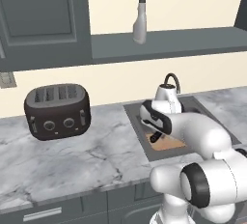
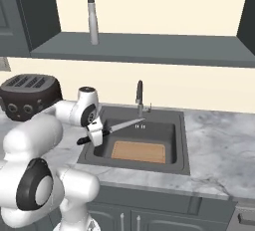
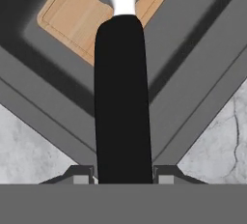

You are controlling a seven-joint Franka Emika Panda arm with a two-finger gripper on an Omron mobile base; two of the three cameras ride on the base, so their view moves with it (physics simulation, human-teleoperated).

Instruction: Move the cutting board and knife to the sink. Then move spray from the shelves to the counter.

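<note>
My gripper (image 2: 95, 134) is shut on the black handle of the knife (image 2: 122, 125), holding it over the left side of the sink (image 2: 182, 143) with the silvery blade pointing toward the faucet. In the hand view the knife handle (image 3: 123, 97) runs up between my fingertips (image 3: 79, 175). On the basin floor below lies the cutting board (image 2: 138, 151) (image 3: 72, 13) (image 1: 170, 144). The spray (image 1: 140, 18) (image 2: 92, 16) stands upright on the shelves (image 1: 169, 42) (image 2: 149, 46), above the counter (image 1: 72, 160) (image 2: 219, 145).
A dark toaster (image 1: 58, 109) (image 2: 27, 93) sits on the counter left of the sink. The curved faucet (image 2: 140, 95) rises at the sink's back edge. A dark cabinet door (image 1: 41, 10) hangs left of the shelf.
</note>
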